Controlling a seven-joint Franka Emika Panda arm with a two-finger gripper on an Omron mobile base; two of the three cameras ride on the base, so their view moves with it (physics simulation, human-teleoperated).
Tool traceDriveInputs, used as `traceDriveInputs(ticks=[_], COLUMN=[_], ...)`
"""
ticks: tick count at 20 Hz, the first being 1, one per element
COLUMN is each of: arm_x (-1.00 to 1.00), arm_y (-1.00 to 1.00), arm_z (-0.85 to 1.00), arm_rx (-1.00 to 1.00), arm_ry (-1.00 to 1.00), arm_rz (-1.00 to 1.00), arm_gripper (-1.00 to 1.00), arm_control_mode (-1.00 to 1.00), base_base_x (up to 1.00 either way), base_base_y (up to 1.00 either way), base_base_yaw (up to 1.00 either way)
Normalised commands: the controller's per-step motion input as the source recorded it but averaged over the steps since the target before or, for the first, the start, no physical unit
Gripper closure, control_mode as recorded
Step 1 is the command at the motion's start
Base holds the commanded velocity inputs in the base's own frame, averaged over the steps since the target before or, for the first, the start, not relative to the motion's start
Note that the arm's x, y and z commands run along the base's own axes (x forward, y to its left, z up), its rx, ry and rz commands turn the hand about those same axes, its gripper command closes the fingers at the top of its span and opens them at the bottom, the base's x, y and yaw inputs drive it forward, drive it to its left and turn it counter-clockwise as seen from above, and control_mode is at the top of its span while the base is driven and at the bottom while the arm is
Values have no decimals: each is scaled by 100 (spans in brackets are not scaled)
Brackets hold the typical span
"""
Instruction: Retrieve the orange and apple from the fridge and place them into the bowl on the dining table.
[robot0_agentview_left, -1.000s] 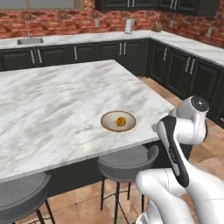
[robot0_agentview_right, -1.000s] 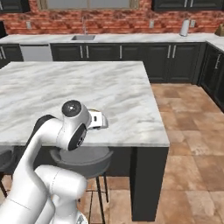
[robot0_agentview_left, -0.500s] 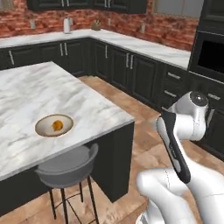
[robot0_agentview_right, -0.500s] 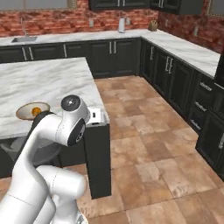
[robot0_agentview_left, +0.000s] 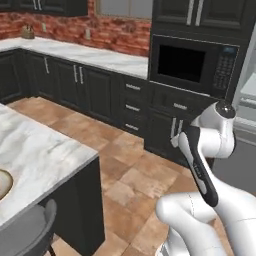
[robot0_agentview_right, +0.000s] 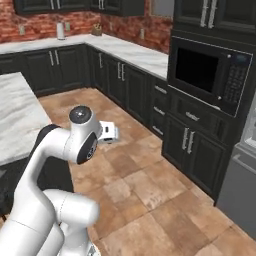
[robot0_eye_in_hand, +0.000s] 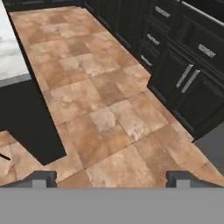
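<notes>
Facing microwave (robot0_agentview_left: 192, 66), end effector (robot0_eye_in_hand: 111, 178) spread empty

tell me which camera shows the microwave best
The right base view: the black microwave shows whole there, door and keypad facing the camera, set in the dark cabinets. The left base view also has the microwave, whole but smaller and further off. The hand view looks down at floor tiles and lower cabinet doors.

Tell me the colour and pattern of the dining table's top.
White marble with grey veins; the dining table shows it best in the left base view.
</notes>
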Motion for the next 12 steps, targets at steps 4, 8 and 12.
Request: traceDriveInputs(ticks=[4,8,12], arm_x=[0,0,0], arm_y=[0,0,0], arm_z=[0,0,0], arm_rx=[0,0,0], arm_ry=[0,0,0], arm_rz=[0,0,0], arm_gripper=[-100,-100,-100], arm_control_mode=[100,100,100], base_base_x=[21,33,56], base_base_y=[-70,-50,-27], base_base_yaw=[-58,-58,-55])
